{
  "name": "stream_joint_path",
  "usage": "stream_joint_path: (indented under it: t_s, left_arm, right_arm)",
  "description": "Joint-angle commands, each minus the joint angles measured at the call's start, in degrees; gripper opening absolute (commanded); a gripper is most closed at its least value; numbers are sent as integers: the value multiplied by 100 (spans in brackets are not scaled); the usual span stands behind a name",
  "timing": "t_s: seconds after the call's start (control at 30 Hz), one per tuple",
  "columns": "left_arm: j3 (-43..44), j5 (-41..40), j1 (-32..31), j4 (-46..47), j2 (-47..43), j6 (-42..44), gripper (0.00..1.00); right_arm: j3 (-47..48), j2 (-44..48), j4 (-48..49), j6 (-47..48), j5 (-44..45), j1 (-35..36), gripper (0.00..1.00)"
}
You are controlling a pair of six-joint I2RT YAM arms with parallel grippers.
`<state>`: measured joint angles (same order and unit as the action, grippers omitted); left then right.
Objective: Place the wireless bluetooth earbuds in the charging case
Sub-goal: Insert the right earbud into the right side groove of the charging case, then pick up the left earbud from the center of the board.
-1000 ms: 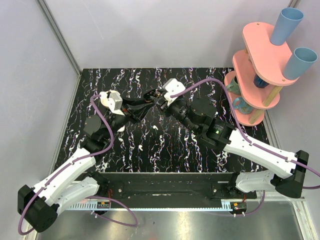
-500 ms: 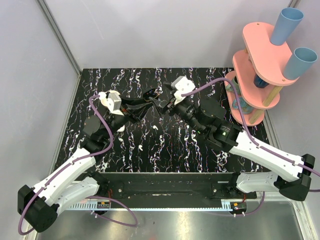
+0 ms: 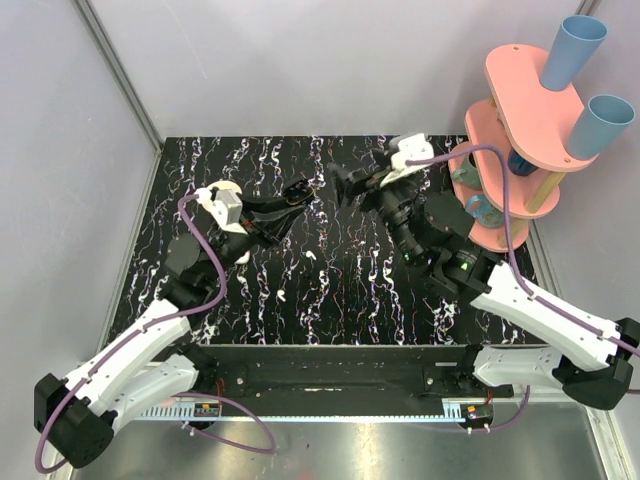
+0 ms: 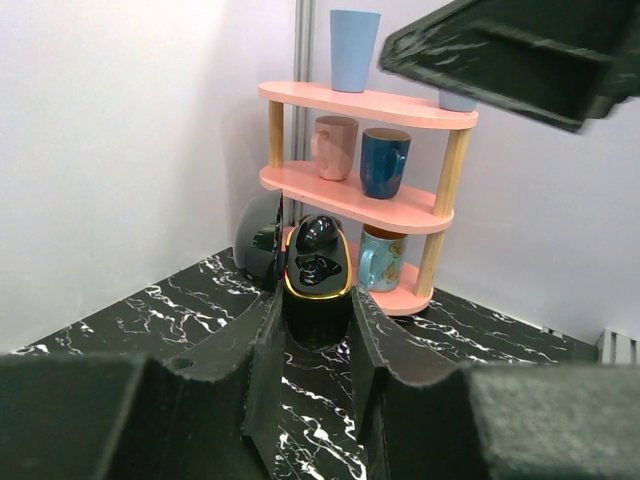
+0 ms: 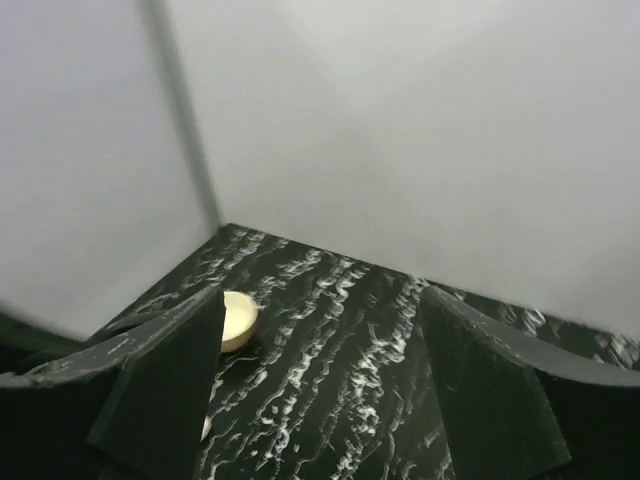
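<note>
The charging case looks like a glossy black box with a gold rim, and its lid stands up. My left gripper is shut on its base and holds it above the table; from above it is at the left gripper. Dark rounded shapes fill its wells, and I cannot tell what they are. Two tiny white pieces, seemingly the earbuds, lie on the black marble table, the second nearer me. My right gripper hangs open and empty to the right of the case, clear of it. In its own view the right gripper has table and a cream round puck in sight between its fingers.
A cream round puck lies at the back left of the table, half hidden behind my left wrist. A pink tiered shelf with blue cups and mugs stands at the back right. Grey walls close in the table.
My right gripper has opened and drawn back to the right, away from the case. The left gripper has kept the case where it was.
</note>
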<state>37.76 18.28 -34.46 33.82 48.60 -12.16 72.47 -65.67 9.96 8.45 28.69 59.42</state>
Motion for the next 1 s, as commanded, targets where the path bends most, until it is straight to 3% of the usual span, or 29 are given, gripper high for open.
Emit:
stream_joint_path:
  t_s: [0.0, 0.13, 0.23, 0.53, 0.77, 0.97]
  left_arm:
    - [-58, -456, -8, -41, -394, 363, 0]
    - [-286, -913, -8, -244, -825, 688, 0]
    - [-366, -1160, 0, -551, -1098, 899, 0]
    - [-418, -1477, 0, -1194, -1774, 1128, 0]
    - [-445, -1661, 0, -1378, -1968, 1181, 0]
    - [-462, -1810, 9, -1458, -2047, 1172, 0]
  right_arm:
    - [242, 247, -1185, -2066, 1096, -1059, 86]
    - [-345, 608, -2023, -3643, -35, -2063, 81]
    - [-522, 477, -2515, -4254, -869, -2469, 77]
    - [-22, -2027, -3667, -4949, -3438, -2628, 73]
    - [197, -3126, -3826, -4879, -3151, -2163, 69]
    - [935, -3846, -4290, -4712, -2632, -1504, 68]
